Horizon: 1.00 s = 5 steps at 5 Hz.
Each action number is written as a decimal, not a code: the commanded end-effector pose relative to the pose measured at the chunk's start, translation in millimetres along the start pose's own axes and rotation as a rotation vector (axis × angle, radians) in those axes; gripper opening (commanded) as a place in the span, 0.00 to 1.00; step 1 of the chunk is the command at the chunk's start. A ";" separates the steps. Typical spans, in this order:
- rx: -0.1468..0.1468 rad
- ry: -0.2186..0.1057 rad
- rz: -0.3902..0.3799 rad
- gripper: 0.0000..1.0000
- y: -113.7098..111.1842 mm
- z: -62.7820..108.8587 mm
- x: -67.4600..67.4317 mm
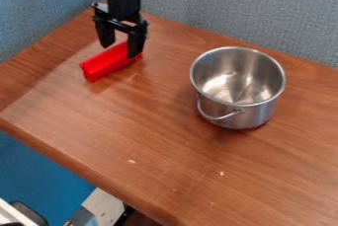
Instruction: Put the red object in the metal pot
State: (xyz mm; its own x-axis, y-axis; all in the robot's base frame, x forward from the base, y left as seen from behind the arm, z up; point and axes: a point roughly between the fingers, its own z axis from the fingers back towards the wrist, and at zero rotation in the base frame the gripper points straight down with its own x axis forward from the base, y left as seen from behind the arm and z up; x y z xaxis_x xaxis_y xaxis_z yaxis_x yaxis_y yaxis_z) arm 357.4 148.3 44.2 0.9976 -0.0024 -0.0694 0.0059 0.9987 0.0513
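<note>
- While you look down through the one camera view, you see the gripper (119, 40) at the far left of the wooden table (158, 131), pointing straight down with its two black fingers (102, 33) spread wide and nothing between them.
- You find the red object (110, 63) lying flat on the wood right under those fingers, a long bar set at a slant, its far end tucked beneath the gripper and its near end reaching toward the table's left edge.
- You cannot tell from this angle whether the fingertips touch the bar or hang just above it (the far end is partly hidden by the right-hand finger).
- You see the metal pot (238, 87) standing upright well apart to the right, its inside bare and shiny, its thin wire handle (219, 117) hanging down on the side nearest you.
- Behind the table you have a blue textured wall (251, 8).
</note>
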 end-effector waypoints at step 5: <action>0.036 -0.028 0.025 1.00 8.6 12.9 13.6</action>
State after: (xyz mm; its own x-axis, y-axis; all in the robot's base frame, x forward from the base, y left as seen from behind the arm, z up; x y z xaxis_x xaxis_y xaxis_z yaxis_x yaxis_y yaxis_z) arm 362.7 152.5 37.1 0.9949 0.0290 -0.0961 -0.0237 0.9981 0.0566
